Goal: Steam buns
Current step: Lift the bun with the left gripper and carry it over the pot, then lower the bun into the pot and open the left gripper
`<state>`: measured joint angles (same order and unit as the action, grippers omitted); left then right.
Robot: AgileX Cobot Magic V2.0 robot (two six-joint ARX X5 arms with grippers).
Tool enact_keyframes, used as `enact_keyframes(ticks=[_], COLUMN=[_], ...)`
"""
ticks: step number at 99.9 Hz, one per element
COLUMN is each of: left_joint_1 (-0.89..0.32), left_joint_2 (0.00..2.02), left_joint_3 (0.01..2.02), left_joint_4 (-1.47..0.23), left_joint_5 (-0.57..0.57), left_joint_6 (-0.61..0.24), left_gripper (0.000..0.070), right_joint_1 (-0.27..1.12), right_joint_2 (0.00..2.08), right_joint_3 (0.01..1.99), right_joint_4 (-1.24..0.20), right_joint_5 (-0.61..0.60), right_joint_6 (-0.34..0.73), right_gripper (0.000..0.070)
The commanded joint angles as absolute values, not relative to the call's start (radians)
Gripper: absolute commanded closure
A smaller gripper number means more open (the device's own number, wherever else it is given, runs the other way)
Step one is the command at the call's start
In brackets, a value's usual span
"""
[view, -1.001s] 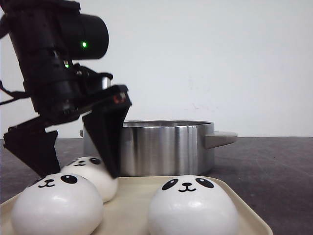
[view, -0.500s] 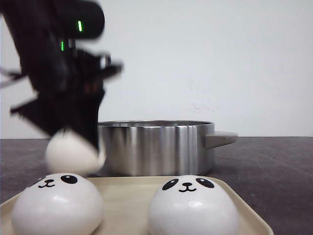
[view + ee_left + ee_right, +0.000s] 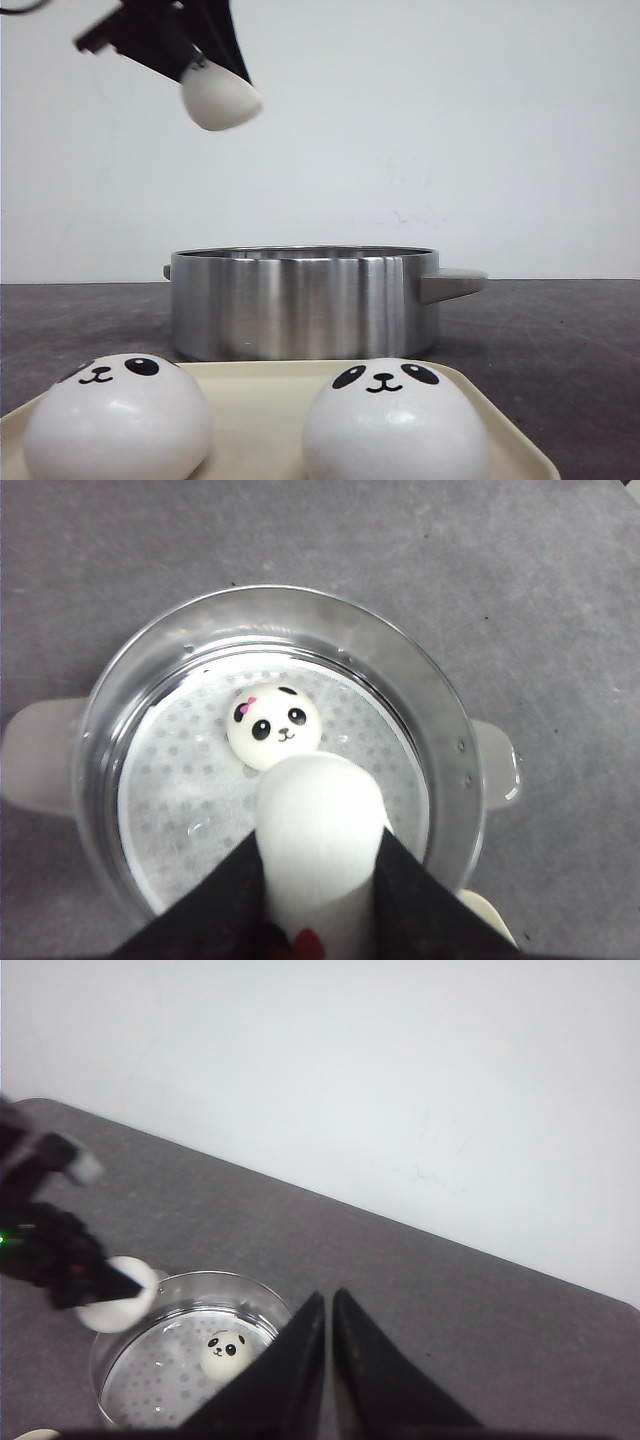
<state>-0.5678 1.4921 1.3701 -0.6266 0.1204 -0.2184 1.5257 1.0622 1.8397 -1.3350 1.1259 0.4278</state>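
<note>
My left gripper point(image 3: 205, 75) is shut on a white bun point(image 3: 220, 100) and holds it high above the steel pot point(image 3: 305, 300). In the left wrist view the held bun point(image 3: 320, 830) is squeezed between the black fingers point(image 3: 215, 910), over the pot point(image 3: 440, 710). One panda bun point(image 3: 273, 726) lies inside the pot on the perforated steamer plate; it also shows in the right wrist view point(image 3: 226, 1353). Two panda buns point(image 3: 117, 418) point(image 3: 395, 420) sit on the cream tray point(image 3: 265, 400) in front. My right gripper point(image 3: 329, 1305) is shut and empty, high above the table to the right of the pot.
The pot has side handles point(image 3: 452, 283). The dark grey table point(image 3: 560, 350) runs to a white wall behind.
My left gripper closed on the third bun on the tray, lifted it up off the tray, and carried it high above the pot.
</note>
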Motion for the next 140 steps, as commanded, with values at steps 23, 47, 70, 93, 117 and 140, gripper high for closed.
enact_keyframes(ticks=[23, 47, 70, 93, 117, 140], left_joint_1=[-0.557, -0.544, -0.506, -0.458, -0.449, -0.452], left_joint_2=[1.856, 2.004, 2.061, 2.064, 2.104, 2.111], left_joint_3=[1.652, 1.706, 1.706, 1.706, 1.706, 1.713], left_joint_4=[-0.716, -0.755, -0.777, -0.730, -0.738, -0.739], left_joint_5=[0.101, 0.049, 0.048, 0.057, 0.105, 0.105], left_joint_6=[-0.186, -0.184, -0.183, -0.178, -0.177, -0.177], left_gripper=[0.0688, 0.0688, 0.0675, 0.0668, 0.0359, 0.0049], right_joint_1=[1.543, 1.544, 1.549, 1.549, 1.549, 1.549], right_joint_2=[1.071, 1.066, 1.062, 1.063, 1.064, 1.064], right_joint_3=[1.863, 1.861, 1.861, 1.861, 1.861, 1.861], right_joint_4=[-1.361, -1.423, -1.423, -1.423, -1.423, -1.423], right_joint_5=[1.130, 1.126, 1.127, 1.123, 1.123, 1.127], right_joint_6=[0.447, 0.514, 0.533, 0.544, 0.544, 0.543], right_gripper=[0.0694, 0.0694, 0.0694, 0.0694, 0.0694, 0.0694])
